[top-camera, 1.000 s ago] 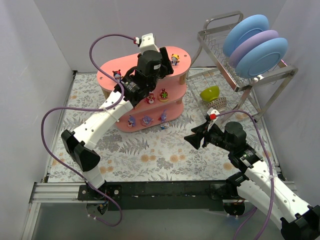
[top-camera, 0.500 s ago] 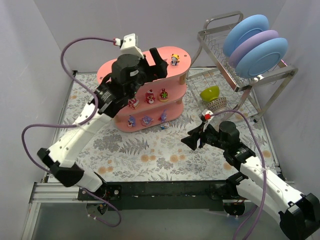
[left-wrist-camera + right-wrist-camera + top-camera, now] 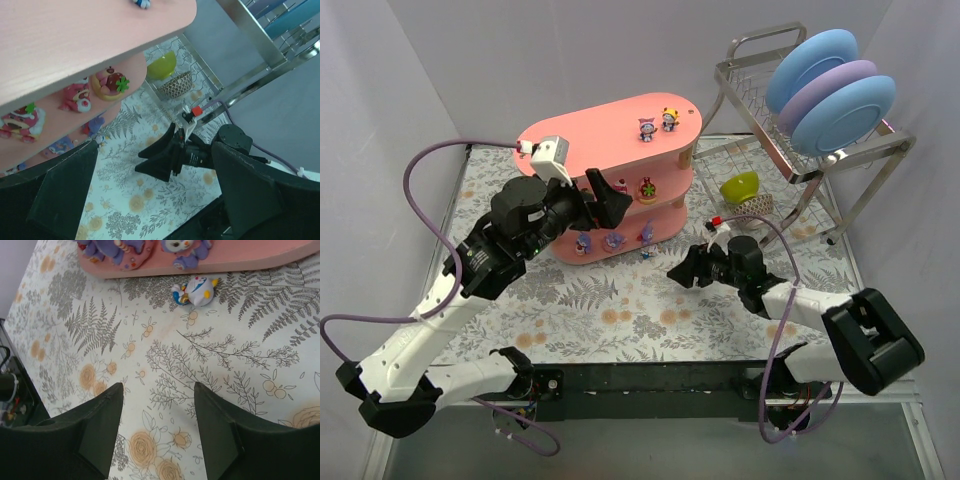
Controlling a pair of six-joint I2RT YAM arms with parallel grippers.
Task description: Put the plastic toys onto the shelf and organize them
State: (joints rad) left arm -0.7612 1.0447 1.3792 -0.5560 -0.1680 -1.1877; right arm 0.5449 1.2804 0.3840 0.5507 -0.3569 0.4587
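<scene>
The salmon-pink shelf (image 3: 570, 140) stands at the back centre. Two hatted toys (image 3: 646, 128) stand on its top board. Strawberry toys (image 3: 647, 188) stand on the middle board and purple ones (image 3: 614, 240) on the bottom board. One blue-and-white toy (image 3: 646, 253) lies on the mat in front of the shelf, and also shows in the right wrist view (image 3: 196, 290). My left gripper (image 3: 610, 195) is open and empty beside the middle board. My right gripper (image 3: 682, 270) is open and empty, low over the mat right of the fallen toy. In the right wrist view my right gripper (image 3: 157, 386) is short of the toy.
A wire dish rack (image 3: 760, 70) with blue and purple plates stands at the back right. A green bowl (image 3: 740, 185) and a patterned bowl (image 3: 755, 205) sit under it. The left wrist view shows the shelf's top board (image 3: 75, 40) and the strawberry toys (image 3: 111, 84).
My left arm has pulled back from the shelf top and come down toward the near left; a second toy now shows on the top board. My right gripper has moved left and lower.
</scene>
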